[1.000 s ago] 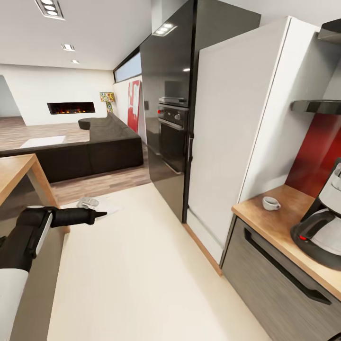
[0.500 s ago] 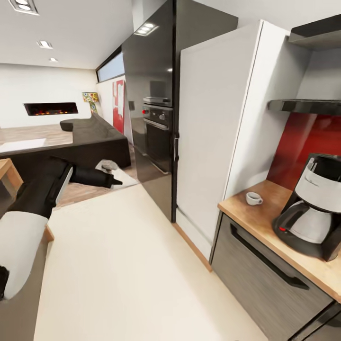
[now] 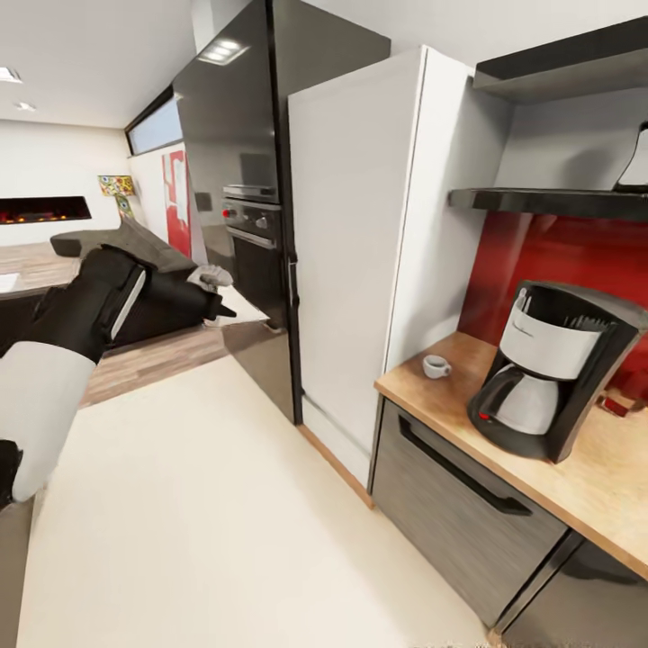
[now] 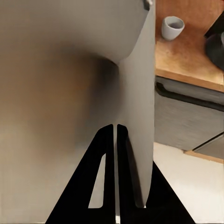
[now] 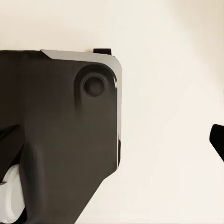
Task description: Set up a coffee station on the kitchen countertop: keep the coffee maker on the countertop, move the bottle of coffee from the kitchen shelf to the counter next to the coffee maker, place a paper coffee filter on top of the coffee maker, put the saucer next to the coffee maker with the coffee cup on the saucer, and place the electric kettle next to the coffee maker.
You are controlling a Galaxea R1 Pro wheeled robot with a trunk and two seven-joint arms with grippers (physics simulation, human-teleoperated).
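Worktop (image 3: 605, 477): light wood over grey cabinet fronts, at about 4 o'clock in the head view; it is where the station is to be built, and the robot appears to be on its way toward it.
Kitchen shelf (image 3: 549, 202): glossy black board at 2 o'clock above the red backsplash; a white shape at its far end is cut off by the frame, so what it is cannot be told. The bottle of coffee should come from here.
Coffee maker (image 3: 553, 378): upright on the worktop at 3 o'clock, steel carafe seated, red switch facing out; already where the task wants it, so it serves as the anchor for the rest.
Left hand (image 4: 115, 140): fingers closed on a flat, whitish-grey object, arm raised at 9 o'clock in the head view, likely tucked for travel.
Right hand: a dark part of the robot's body over pale floor shows in its wrist view; whether it is spread or closed cannot be told.
Coffee cup (image 3: 436, 366): standing alone near the worktop's end, at 9 o'clock from the coffee maker and well apart; no saucer under it yet.
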